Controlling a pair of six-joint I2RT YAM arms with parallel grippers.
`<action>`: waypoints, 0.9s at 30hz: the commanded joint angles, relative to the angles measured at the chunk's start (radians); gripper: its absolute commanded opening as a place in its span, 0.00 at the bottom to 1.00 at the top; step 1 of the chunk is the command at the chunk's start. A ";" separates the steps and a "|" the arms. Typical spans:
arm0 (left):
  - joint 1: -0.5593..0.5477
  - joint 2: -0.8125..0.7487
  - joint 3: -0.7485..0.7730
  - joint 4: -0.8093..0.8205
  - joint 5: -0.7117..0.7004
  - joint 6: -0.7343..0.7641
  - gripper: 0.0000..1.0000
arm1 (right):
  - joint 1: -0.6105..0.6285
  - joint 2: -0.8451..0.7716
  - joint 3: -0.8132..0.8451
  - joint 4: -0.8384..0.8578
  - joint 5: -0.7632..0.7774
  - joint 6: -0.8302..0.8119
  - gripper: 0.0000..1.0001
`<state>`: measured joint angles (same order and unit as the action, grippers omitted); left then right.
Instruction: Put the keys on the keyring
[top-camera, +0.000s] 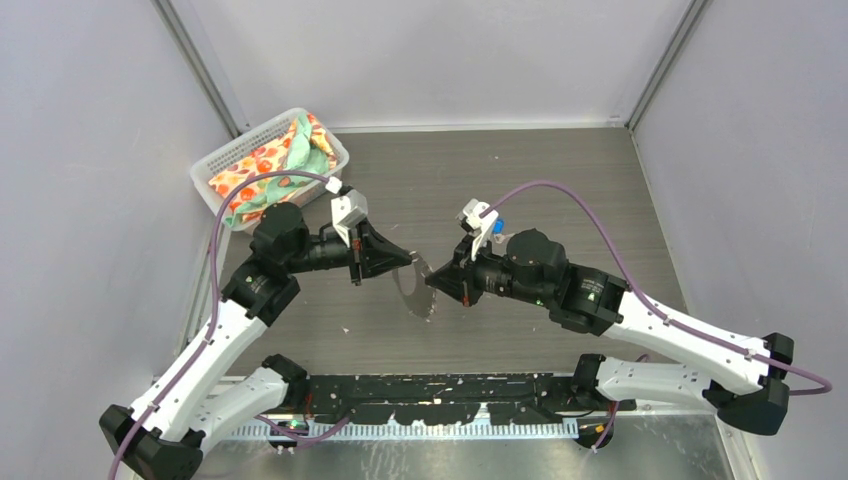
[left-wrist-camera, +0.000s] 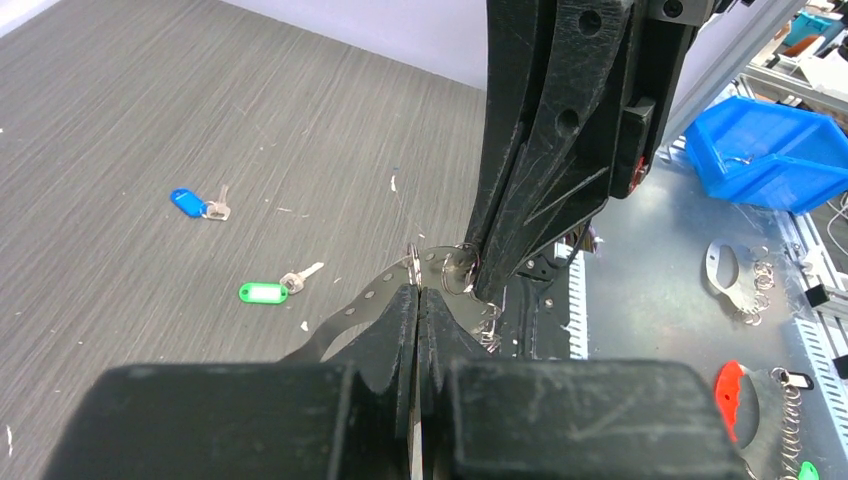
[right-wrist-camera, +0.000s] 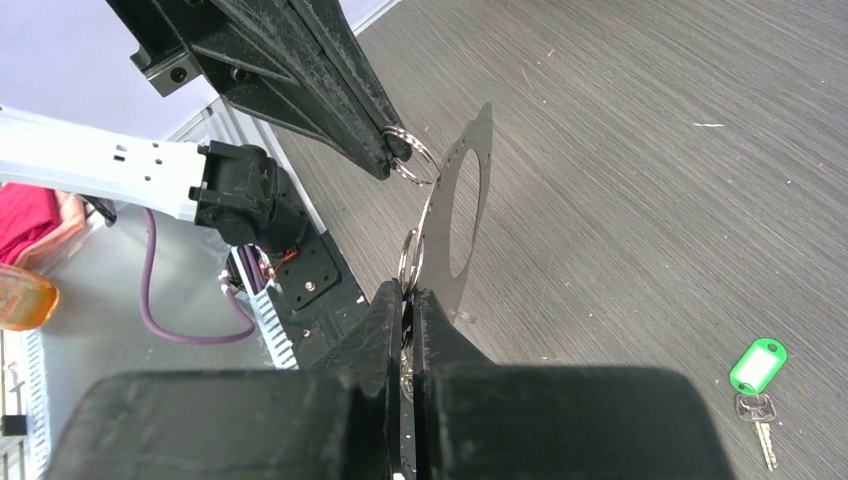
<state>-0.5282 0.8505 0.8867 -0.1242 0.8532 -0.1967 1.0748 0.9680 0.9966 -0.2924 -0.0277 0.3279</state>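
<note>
The keyring (top-camera: 421, 297), a thin grey metal loop with small holes and little split rings along its edge, is held off the table (top-camera: 560, 190) at the centre of the top view, between the two grippers. In the right wrist view its upper part is pinched by the left gripper (top-camera: 405, 262), whose fingers are pressed fully together on it. Its lower edge is clamped likewise by the right gripper (top-camera: 436, 284), with no gap seen between the fingers. The blue-tagged key (left-wrist-camera: 186, 201) and the green-tagged key (left-wrist-camera: 262, 292) are seen lying on the table at the left of the left wrist view, apart from each other and from the keyring. A white basket (top-camera: 240, 143) filled with patterned cloth (top-camera: 275, 160) is placed in the upper left of the top view.
</note>
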 joint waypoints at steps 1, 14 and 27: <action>0.000 -0.019 0.006 -0.001 0.010 0.031 0.00 | 0.007 -0.003 0.035 0.020 -0.002 -0.014 0.01; -0.001 -0.079 -0.002 -0.034 0.238 0.454 0.00 | 0.015 -0.035 0.109 -0.074 -0.121 -0.055 0.40; -0.001 -0.101 0.159 -0.352 0.500 1.062 0.00 | 0.015 -0.098 0.216 -0.102 -0.139 -0.189 0.43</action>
<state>-0.5282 0.7479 0.9340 -0.3302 1.2404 0.5697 1.0847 0.8555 1.1595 -0.4328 -0.1219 0.1978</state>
